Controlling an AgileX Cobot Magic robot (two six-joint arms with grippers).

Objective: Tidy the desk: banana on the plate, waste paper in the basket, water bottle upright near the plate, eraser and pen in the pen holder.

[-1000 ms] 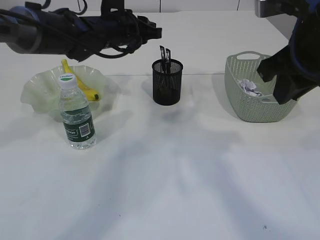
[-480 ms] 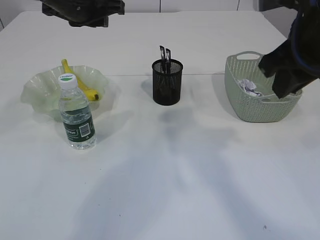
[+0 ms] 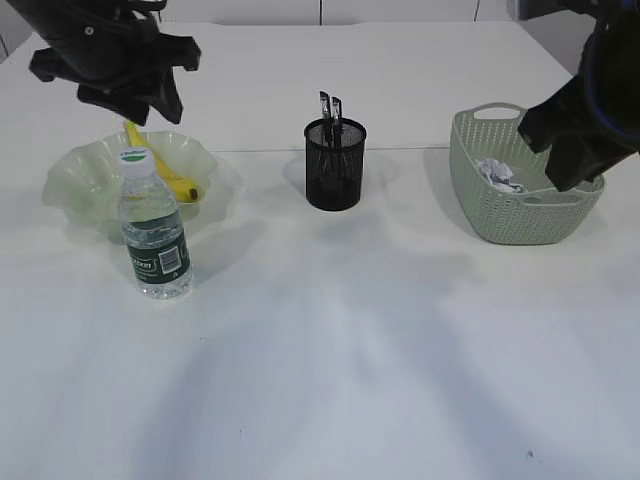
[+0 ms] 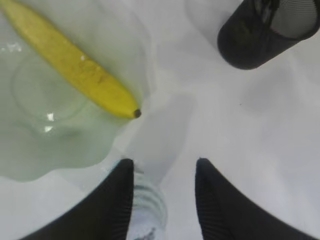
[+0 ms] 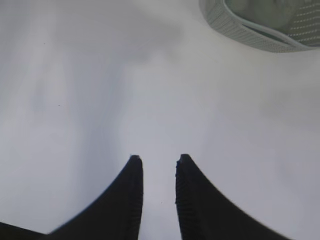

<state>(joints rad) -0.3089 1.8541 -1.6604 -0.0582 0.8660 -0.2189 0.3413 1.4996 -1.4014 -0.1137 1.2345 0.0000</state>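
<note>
Banana (image 3: 162, 168): lies in the plate (image 3: 70, 175), long axis slanting; we judge it soft and easily bruised, best taken across the middle, though it looks placed already.

Bottle (image 3: 154, 228): upright, just in front of the plate, touching or nearly touching its rim, we cannot tell which. Clear thin plastic with water inside, so we judge it fairly heavy, smooth and a little slippery; the labelled waist is the sure hold, not the cap.

Paper (image 3: 497, 173): crumpled, inside the basket (image 3: 520, 215). We judge it very light and crushable; any pinch would do.

Holder (image 3: 335, 165): black mesh cup between plate and basket, well apart from both. Two dark clip-topped sticks stand out of it, pens as far as we can tell. We cannot see the eraser in any view; it may sit low behind the mesh.

Left pincer (image 4: 164, 172): fingers moderately apart, nothing between them. In the wrist view it hangs over the table just beside the plate's edge, the bottle's top showing under its left finger (image 4: 117, 200). We see no contact.

Right pincer (image 5: 156, 167): fingers a narrow gap apart, holding nothing, above bare table with the basket's rim at the top corner of its view.

Task standing: by how things lie, we judge nearly everything placed; only the eraser is unconfirmed.
</note>
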